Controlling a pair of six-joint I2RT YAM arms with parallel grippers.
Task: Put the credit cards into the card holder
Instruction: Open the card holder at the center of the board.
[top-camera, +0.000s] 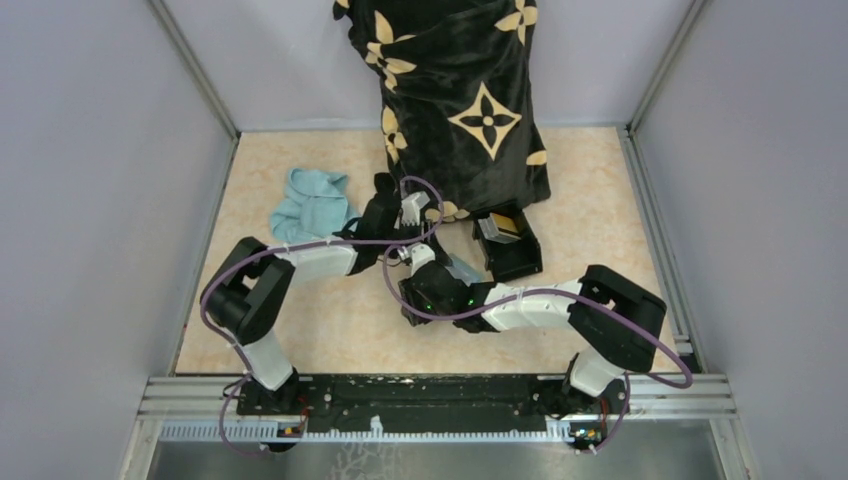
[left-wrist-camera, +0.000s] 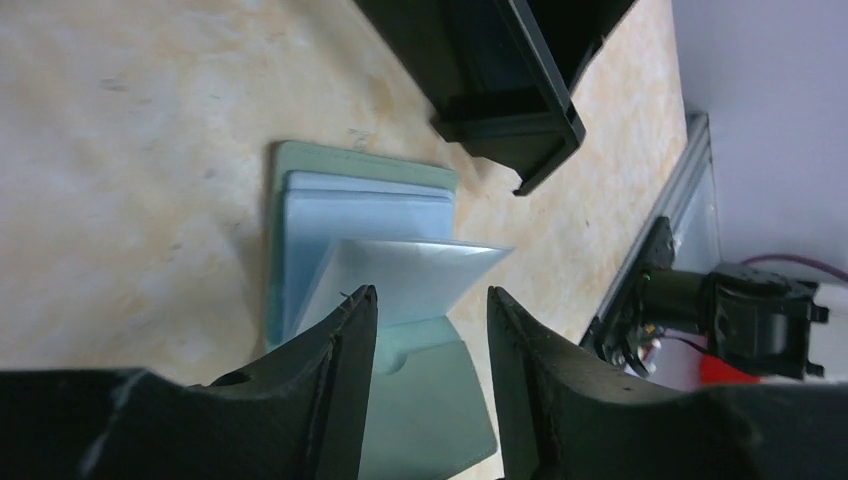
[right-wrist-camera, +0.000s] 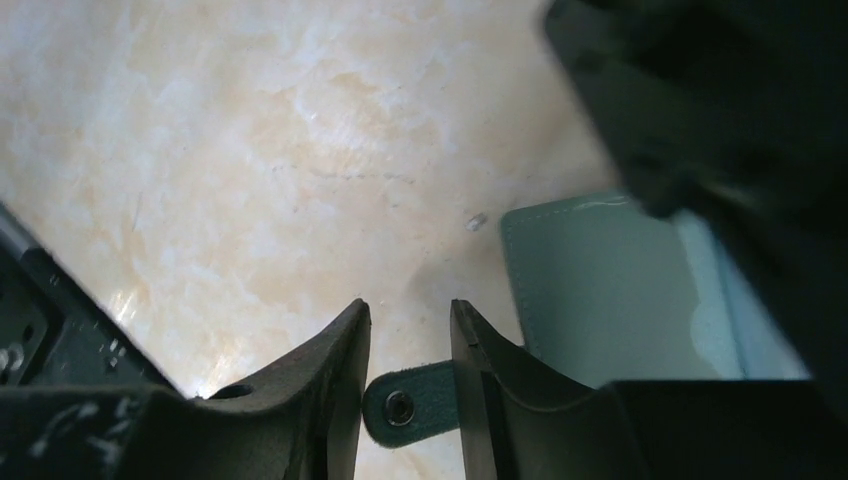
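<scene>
So the holder was lying open on the bench, right by the black box. The right fingers were part open over its snap tab. A pale card stood tilted over the slots, its lower edge down between the left fingers. They sat on either side of it, but I honestly couldn't tell if they were actually squeezing it or just straddling it.
</scene>
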